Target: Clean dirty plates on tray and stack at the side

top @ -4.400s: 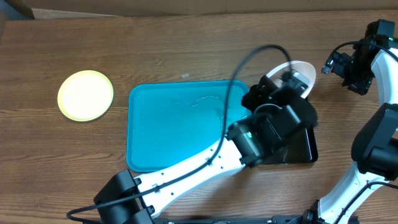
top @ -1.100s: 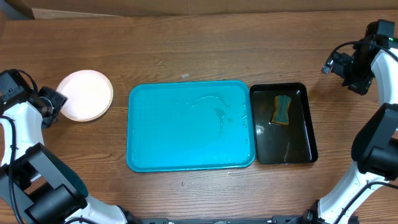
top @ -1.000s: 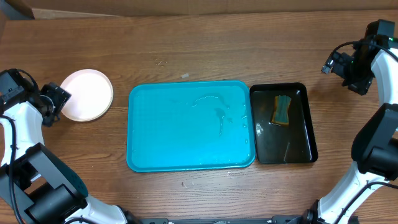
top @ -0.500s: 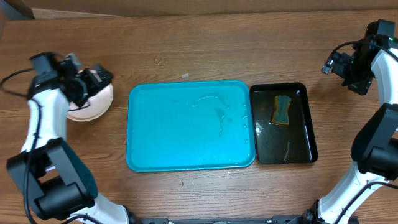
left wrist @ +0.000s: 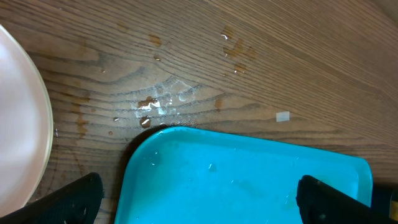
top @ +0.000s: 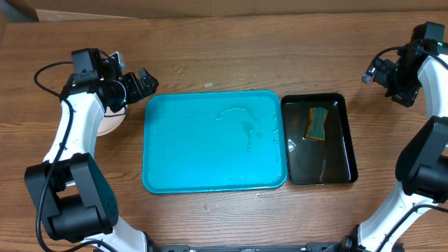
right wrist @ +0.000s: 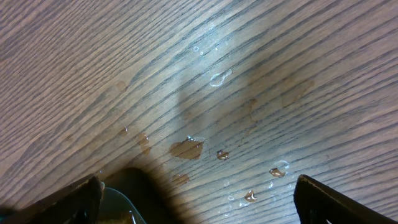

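Now left end effector (left wrist: 199,194), right end effector (right wrist: 196,194) both spread wide; glossy round-cornered tray (top: 210,147), woodgrain table (top: 245,56)

plates (top: 110,122): overhead, largely covered by left arm (top: 65,136), count unreadable; left wrist view, cut by left edge | tray (left wrist: 249,180): cut by bottom edge | dark shape (right wrist: 135,185): blurred, cut by bottom edge, unidentifiable

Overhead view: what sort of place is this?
Probably a lab bench staged as a dishwashing station rather than a real kitchen. It shows a bare wood-grain table, a wet-looking turquoise tray, and a black tray holding a sponge.
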